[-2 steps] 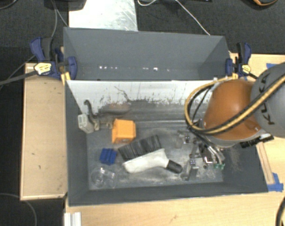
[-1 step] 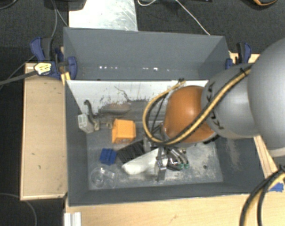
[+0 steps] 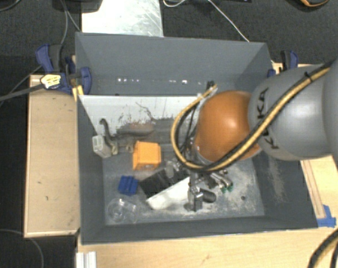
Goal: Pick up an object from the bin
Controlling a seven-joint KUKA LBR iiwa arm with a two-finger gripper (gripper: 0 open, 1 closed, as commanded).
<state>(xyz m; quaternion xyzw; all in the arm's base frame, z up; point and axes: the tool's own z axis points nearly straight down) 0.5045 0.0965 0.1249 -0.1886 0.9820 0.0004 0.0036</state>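
**Figure: risks at the point of grasp, and arm pose.** The gripper (image 3: 195,197) stands low over the floor of the bin (image 3: 169,66), at the right end of a white flat piece (image 3: 167,195). That piece lies near the front wall, about midway across. We cannot tell whether the tool is open or closed, because its tip is dark and partly masked by the wrist above it.

We judge the main hazard to be a poor hold. The white flat piece lies flat on the metal, so a closing tool may catch only its edge and let it slip on the lift. A black block (image 3: 157,182) touches the piece along its upper side and could be nipped with it or dragged out of place. A small green bit (image 3: 229,187) lies just to the right of the tool and could be knocked aside. So close to the floor, any further descent may press the tool onto the metal.

An orange block (image 3: 146,154), a blue block (image 3: 127,185) and a clear item (image 3: 119,208) lie farther left, apart from the tool, and we think them less at risk.

As to pose, the arm enters from the right. Its thick grey link (image 3: 303,121) crosses the bin's right rim. The orange cover (image 3: 224,124) at the wrist hangs over the centre-right of the bin, with cables (image 3: 180,149) looped around it. The tool points steeply down towards the front wall.
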